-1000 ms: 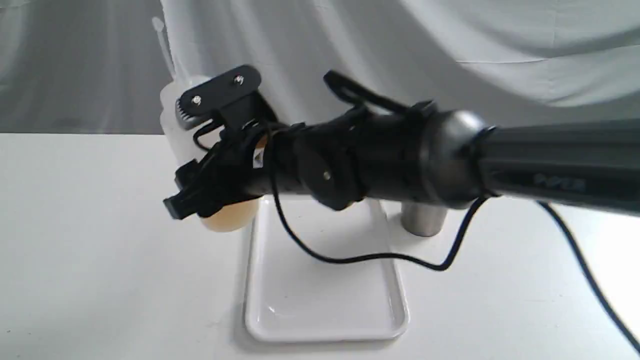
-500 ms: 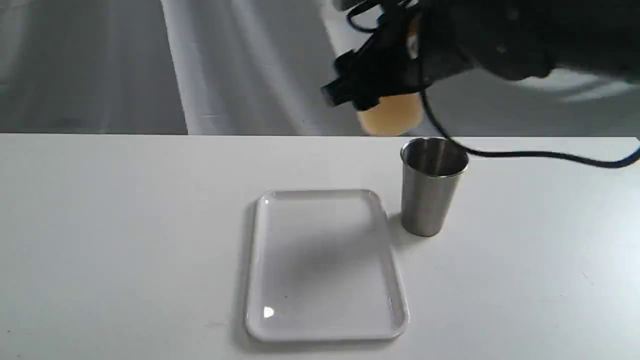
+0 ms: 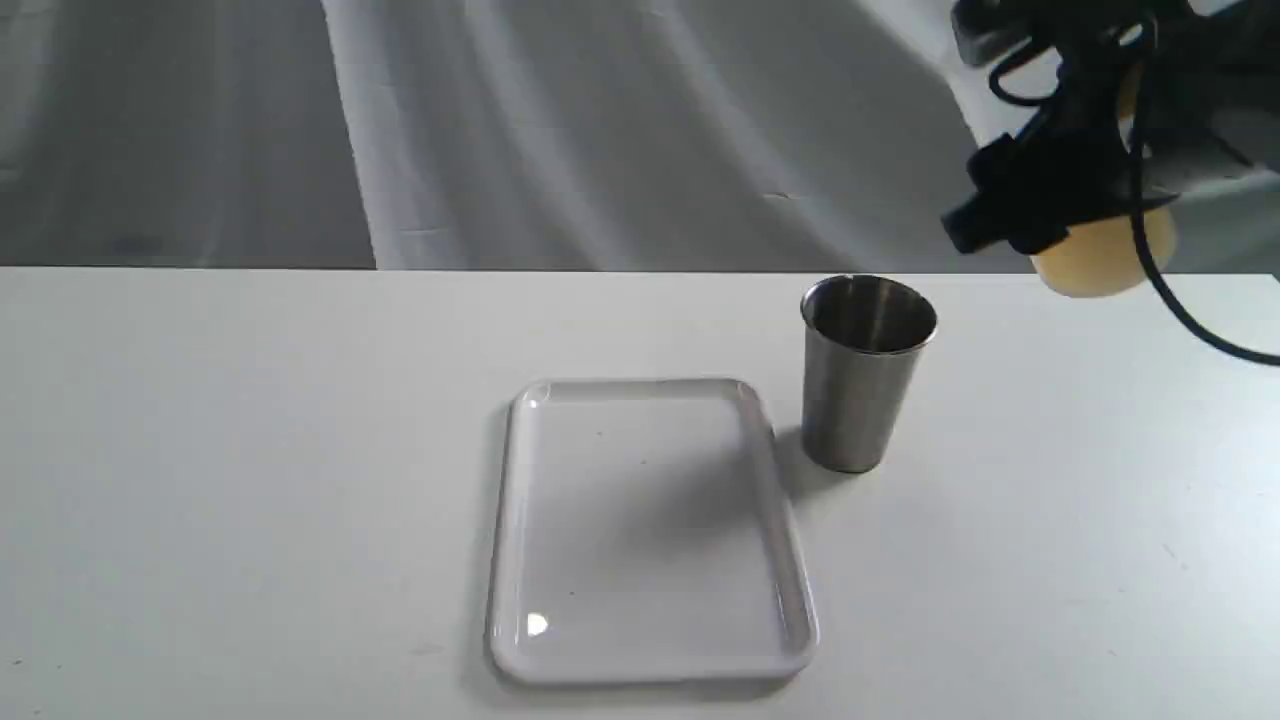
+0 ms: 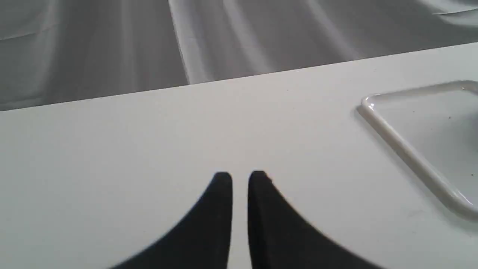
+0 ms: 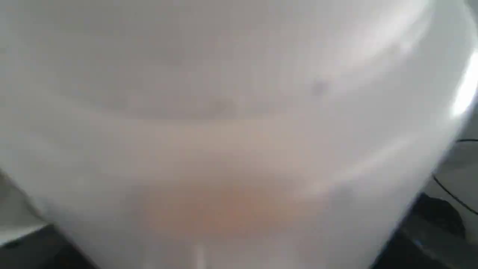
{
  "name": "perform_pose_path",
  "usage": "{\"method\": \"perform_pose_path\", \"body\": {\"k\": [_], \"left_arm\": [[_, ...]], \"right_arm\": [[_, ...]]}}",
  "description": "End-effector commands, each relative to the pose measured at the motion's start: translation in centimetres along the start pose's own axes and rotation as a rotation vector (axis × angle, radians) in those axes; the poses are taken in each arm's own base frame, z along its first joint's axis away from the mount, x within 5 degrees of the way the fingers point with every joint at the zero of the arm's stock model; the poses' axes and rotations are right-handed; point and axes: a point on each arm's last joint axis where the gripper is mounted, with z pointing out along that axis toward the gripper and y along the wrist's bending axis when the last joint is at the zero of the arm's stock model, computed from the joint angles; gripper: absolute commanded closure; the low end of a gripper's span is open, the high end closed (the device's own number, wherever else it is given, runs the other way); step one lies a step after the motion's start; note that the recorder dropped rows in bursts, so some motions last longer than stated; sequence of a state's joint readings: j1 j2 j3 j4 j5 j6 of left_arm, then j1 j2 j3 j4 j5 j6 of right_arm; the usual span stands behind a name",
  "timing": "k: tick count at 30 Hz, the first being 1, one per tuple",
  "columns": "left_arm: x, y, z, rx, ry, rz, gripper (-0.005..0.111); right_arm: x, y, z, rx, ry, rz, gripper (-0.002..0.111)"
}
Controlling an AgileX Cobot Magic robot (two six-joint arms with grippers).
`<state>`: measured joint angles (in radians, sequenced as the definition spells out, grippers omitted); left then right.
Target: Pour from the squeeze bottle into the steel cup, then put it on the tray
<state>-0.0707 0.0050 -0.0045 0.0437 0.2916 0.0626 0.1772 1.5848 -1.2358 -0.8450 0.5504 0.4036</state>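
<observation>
My right gripper is shut on the squeeze bottle and holds it in the air at the upper right. Only the bottle's amber-filled base shows below the black fingers; its nozzle is out of view. The bottle hangs to the right of the steel cup and higher than its rim. The cup stands upright on the table beside the far right corner of the white tray, which has nothing on it. The right wrist view is filled by the blurred bottle. My left gripper hovers shut over bare table, left of the tray's rim.
A white table carries everything, with grey draped cloth behind its far edge. A black cable loops down from the right arm, to the right of the cup.
The right gripper has lifted the bottle from left of the tray and carried it rightward across the scene, passing above the cup to a spot right of it. Cup and tray are unmoved.
</observation>
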Motion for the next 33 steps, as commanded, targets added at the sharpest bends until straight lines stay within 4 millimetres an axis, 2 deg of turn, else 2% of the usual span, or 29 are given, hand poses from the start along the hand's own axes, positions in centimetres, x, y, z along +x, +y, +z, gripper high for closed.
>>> {"method": "perform_pose_path", "body": {"k": [1, 7, 13, 22, 33], "left_arm": [[0.1, 0.0, 0.0, 0.002, -0.007, -0.001, 0.098], [0.1, 0.0, 0.0, 0.002, -0.007, -0.001, 0.098], [0.1, 0.0, 0.0, 0.002, -0.007, -0.001, 0.098], [0.1, 0.0, 0.0, 0.002, -0.007, -0.001, 0.098], [0.1, 0.0, 0.0, 0.002, -0.007, -0.001, 0.098]], "right_arm": [[1.1, -0.4, 0.2, 0.045, -0.014, -0.090, 0.059], [2.3, 0.0, 1.0, 0.095, -0.014, -0.183, 0.059], [3.1, 1.0, 2.9, 0.088, 0.033, -0.230, 0.059], [4.2, 1.3, 5.0, 0.168, 0.123, -0.377, 0.059], [4.0, 0.6, 5.0, 0.252, 0.132, -0.473, 0.059]]}}
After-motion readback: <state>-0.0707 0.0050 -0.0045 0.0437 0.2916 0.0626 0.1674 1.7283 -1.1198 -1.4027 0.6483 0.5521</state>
